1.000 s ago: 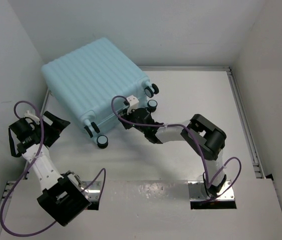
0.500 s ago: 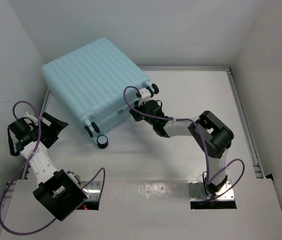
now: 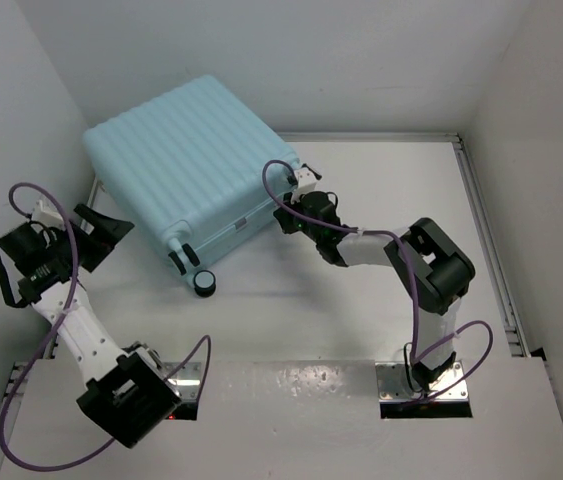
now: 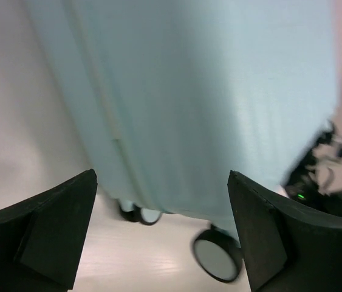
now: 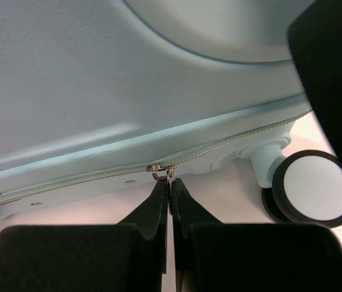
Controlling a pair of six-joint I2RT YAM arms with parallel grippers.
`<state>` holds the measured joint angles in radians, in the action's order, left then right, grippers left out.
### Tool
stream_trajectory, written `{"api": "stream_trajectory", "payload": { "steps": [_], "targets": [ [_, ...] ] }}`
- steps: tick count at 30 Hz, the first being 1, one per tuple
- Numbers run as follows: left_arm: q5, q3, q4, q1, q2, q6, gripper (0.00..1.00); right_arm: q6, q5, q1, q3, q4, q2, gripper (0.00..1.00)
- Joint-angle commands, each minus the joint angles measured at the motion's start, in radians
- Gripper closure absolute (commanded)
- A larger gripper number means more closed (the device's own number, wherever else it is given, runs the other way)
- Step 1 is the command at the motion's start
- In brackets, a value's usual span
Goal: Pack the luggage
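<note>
Left gripper: spread wide; we see it just left of the luggage.
Luggage: closed, at the tabletop's far-left corner.
Right gripper: pressed together, pinching the zipper pull near a wheel.
Room: we find tabletop stretching to its right edge.

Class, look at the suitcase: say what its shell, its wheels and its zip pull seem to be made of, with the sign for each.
The luggage: likely a hard moulded plastic shell, pale blue, satin; ribs and soft highlights. A wheel: seemingly a black rubbery tyre on a pale plastic hub, matt. The zip pull: probably metal; small silvery glint.
</note>
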<state>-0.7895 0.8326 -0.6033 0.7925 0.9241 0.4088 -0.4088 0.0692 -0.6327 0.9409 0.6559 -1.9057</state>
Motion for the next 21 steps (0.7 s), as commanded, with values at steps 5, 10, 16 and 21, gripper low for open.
{"api": "stream_trajectory", "payload": {
  "steps": [5, 10, 16, 21],
  "targets": [
    [-0.277, 0.108, -0.105, -0.107, -0.060, 0.085, 0.08, 0.033, 0.086, 0.041, 0.021, -0.044, 0.020, 1.00],
    [-0.241, 0.071, -0.147, -0.238, -0.136, 0.208, 0.08, 0.045, 0.070, 0.027, 0.029, -0.038, 0.011, 1.00],
    [-0.226, 0.086, -0.345, -0.279, -0.168, 0.105, 0.07, 0.050, 0.060, 0.019, 0.004, -0.030, 0.014, 1.00],
    [-0.166, 0.051, -0.418, -0.305, -0.179, 0.056, 0.06, 0.051, 0.052, 0.018, 0.001, -0.021, 0.017, 1.00]
  ]
}}
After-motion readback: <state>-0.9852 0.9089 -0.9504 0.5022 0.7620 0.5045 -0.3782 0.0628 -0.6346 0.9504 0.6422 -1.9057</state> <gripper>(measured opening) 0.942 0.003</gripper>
